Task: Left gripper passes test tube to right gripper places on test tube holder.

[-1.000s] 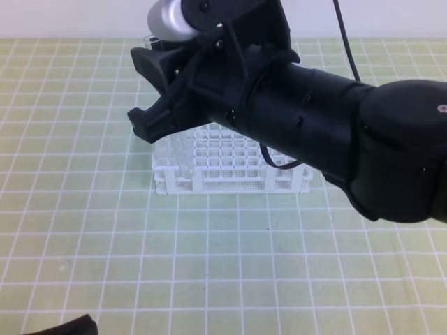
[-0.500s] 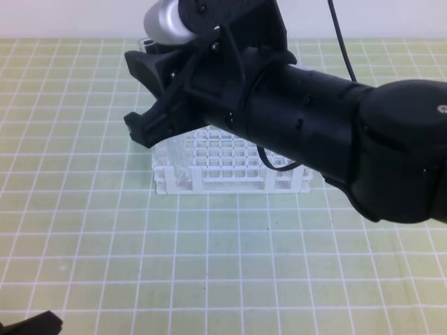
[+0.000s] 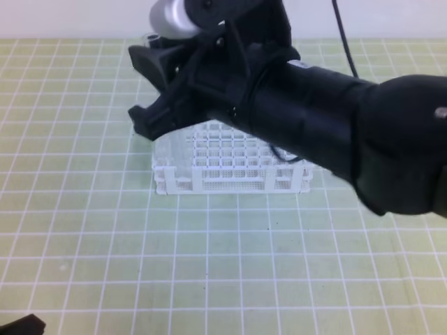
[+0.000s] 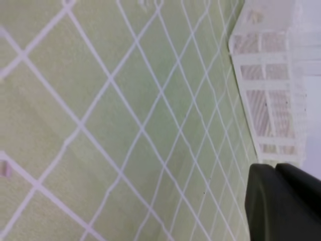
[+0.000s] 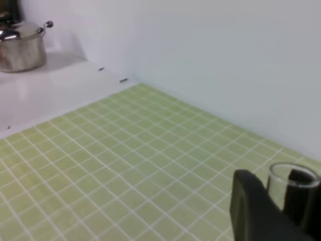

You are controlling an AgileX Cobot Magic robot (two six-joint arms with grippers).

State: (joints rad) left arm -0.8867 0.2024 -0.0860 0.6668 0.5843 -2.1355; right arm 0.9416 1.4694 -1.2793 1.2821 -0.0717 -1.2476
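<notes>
My right gripper (image 3: 140, 87) reaches in from the right and hangs above the left end of the white test tube holder (image 3: 230, 178). In the right wrist view the clear test tube (image 5: 293, 175) stands upright against the black finger (image 5: 251, 211), with dark gripper showing through the glass, so the gripper looks shut on it. From above only the test tube rim (image 3: 152, 36) peeks over the far finger. The left gripper (image 3: 19, 326) is a black sliver at the bottom left corner. Its fingers (image 4: 281, 201) show near the holder (image 4: 271, 90), and their gap is hidden.
A green mat with a white grid (image 3: 84, 230) covers the table. The right arm's bulk (image 3: 335, 132) hides the holder's back right part. A black cable (image 3: 342, 35) rises behind it. A steel pot (image 5: 20, 47) sits on a white counter far off.
The left gripper has drawn back toward the bottom left corner, showing less and less. The right gripper, with the tube, shifted slightly left, then back right and a little up.
</notes>
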